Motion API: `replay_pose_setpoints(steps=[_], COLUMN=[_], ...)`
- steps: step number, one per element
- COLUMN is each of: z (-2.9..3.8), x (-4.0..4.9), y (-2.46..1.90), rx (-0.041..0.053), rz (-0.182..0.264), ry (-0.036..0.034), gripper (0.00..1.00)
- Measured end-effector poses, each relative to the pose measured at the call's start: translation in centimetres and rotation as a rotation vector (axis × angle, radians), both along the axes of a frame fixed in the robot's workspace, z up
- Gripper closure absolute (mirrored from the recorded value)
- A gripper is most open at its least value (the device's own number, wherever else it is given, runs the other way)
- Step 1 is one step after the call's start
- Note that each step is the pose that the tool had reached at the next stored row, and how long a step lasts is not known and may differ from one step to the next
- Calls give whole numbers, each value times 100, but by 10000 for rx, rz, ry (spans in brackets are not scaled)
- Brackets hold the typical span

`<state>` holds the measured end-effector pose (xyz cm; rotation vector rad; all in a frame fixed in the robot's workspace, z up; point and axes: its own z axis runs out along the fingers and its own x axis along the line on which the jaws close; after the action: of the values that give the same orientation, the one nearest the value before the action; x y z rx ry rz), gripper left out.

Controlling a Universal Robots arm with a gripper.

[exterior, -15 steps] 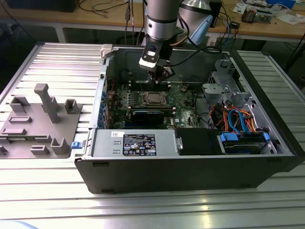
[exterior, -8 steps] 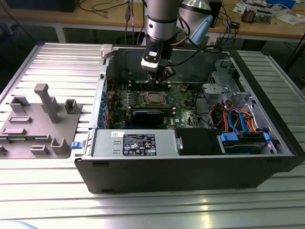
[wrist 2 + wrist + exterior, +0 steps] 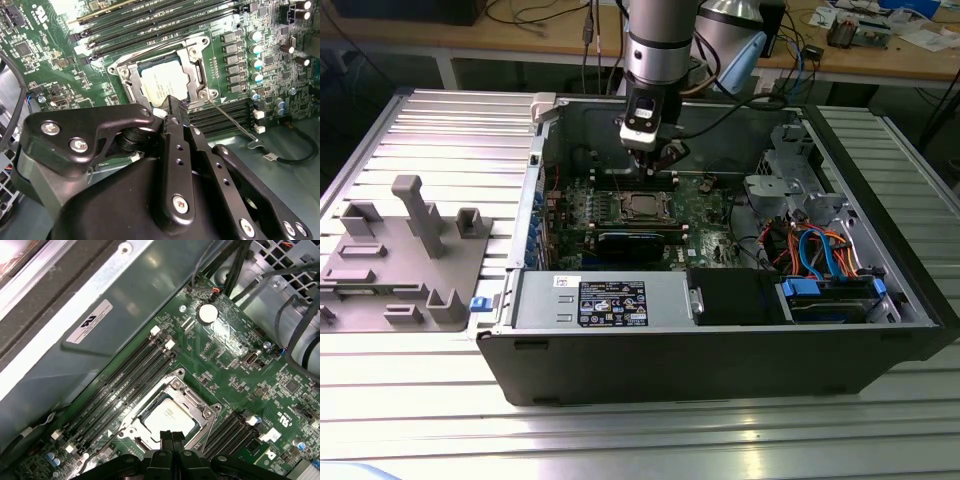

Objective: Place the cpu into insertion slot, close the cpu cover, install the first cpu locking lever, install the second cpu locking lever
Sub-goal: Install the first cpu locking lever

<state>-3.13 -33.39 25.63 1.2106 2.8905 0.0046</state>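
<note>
cpu (image 3: 167, 418) under cpu cover (image 3: 192, 396) on mobo (image 3: 225, 360); mem slots (image 3: 130, 382) on 2 sides.

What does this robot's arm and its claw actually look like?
The arm is a thick silver-grey tube with a pale blue cap at a joint. A small white and black block sits at its wrist. The gripper is matt black metal: flat angular links held by shiny silver screws, narrowing to two slim fingers.

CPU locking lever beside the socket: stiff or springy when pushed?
The cpu locking lever looks like thin bent wire, so probably springy, not rigid. Smooth round metal, so a push could slide off it.
</note>
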Motion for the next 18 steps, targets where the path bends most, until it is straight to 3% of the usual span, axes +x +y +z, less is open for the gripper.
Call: replay_pose_setpoints(steps=[10, 18], z=[0, 0], x=[0, 0], y=[0, 0], rx=[-7, -6], rz=[1217, 1292], ry=[0, 0], gripper=[89, 89])
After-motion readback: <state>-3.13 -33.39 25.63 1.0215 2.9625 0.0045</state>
